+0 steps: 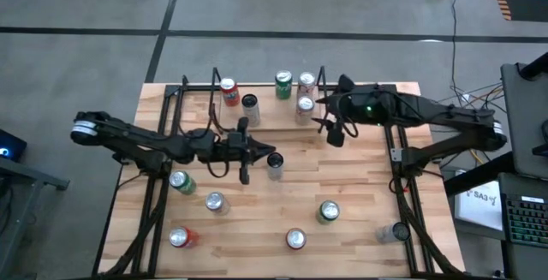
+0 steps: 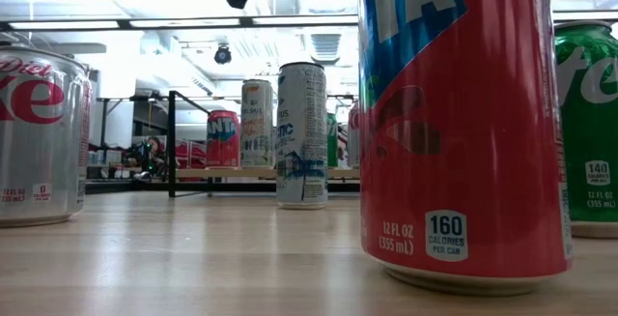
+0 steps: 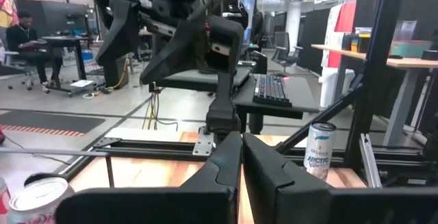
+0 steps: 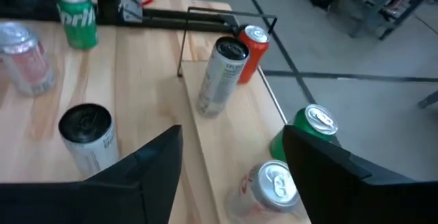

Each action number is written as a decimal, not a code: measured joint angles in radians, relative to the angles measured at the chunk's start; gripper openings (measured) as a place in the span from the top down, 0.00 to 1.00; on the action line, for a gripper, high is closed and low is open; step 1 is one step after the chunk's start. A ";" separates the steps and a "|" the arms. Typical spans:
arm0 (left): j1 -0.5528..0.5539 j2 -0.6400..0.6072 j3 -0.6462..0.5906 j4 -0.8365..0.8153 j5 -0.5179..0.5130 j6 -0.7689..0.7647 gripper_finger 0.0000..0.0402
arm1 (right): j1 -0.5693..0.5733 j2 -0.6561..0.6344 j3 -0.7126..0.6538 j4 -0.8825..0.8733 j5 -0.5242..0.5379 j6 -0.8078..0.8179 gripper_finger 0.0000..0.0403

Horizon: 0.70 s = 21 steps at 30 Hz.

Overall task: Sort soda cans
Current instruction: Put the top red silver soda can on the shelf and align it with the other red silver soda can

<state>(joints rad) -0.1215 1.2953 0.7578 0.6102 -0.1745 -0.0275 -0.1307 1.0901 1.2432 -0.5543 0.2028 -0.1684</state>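
From overhead, the wooden table (image 1: 360, 186) is filling the middle of the frame, and the soda cans are sitting scattered over it: a red can (image 1: 229, 91), a tall silver can (image 1: 249, 107), a green can (image 1: 283, 84) and two pale cans (image 1: 305, 106) are clustering along the upper edge, while a green one (image 1: 181, 181), a silver one (image 1: 215, 202), a red one (image 1: 181, 238), another red one (image 1: 295, 240), a green one (image 1: 328, 212) and a grey one (image 1: 396, 232) are spreading across the lower half. The left gripper (image 1: 245, 174) is reaching in from the left toward the centre with its fingers pressed together on nothing, just beside a dark-topped can (image 1: 275, 165). The right gripper (image 1: 335, 134) is hanging at upper right of centre, next to the pale cans, its fingers standing apart and clasping nothing. At table height, a big red can (image 2: 462, 128) is dominating the right of the frame, a green can (image 2: 586, 128) is peeking in at the far right edge, a silver can (image 2: 41, 137) is standing at the left, and a tall white can (image 2: 302, 134) is standing mid-frame farther back. Through the left wrist camera, the left arm's fingers (image 3: 274, 172) are meeting at the bottom, with a pale can (image 3: 319, 149) beyond them at right. Through the right wrist camera, the right arm's fingers (image 4: 147, 162) are spread wide above the wood, with a red-and-silver can (image 4: 270, 186) standing between and below them.
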 joint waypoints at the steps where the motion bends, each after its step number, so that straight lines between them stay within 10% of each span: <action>1: 0.000 0.005 0.000 0.001 0.000 -0.004 1.00 | 0.000 -0.013 -0.034 0.035 0.000 0.009 0.42; 21: 0.004 0.056 0.000 0.004 0.000 0.085 1.00 | -0.001 -0.052 -0.395 0.599 0.007 0.035 0.60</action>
<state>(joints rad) -0.1177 1.3514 0.7582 0.6144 -0.1741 0.0572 -0.1314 1.0383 0.8484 0.0451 0.2100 -0.1331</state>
